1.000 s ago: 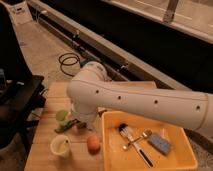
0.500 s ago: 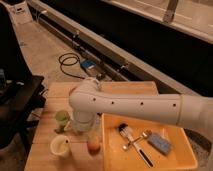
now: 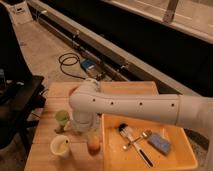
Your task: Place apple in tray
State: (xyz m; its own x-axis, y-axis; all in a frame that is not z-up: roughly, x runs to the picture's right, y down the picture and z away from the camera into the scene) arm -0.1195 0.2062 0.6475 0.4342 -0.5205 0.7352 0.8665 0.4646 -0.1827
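The apple, small and orange-red, sits on the wooden table just left of the yellow tray. The white arm reaches in from the right across the tray's far edge, and its bend hangs over the table. The gripper points down under that bend, just above and left of the apple, and the arm mostly hides it. The apple lies outside the tray, close to its left wall.
A green cup and a pale yellow cup stand left of the apple. In the tray lie a brush, a spoon and a blue sponge. A dark chair stands by the table's left edge.
The arm has swung left and down over the table, bringing the gripper closer to the apple. The apple and the cups have not moved.
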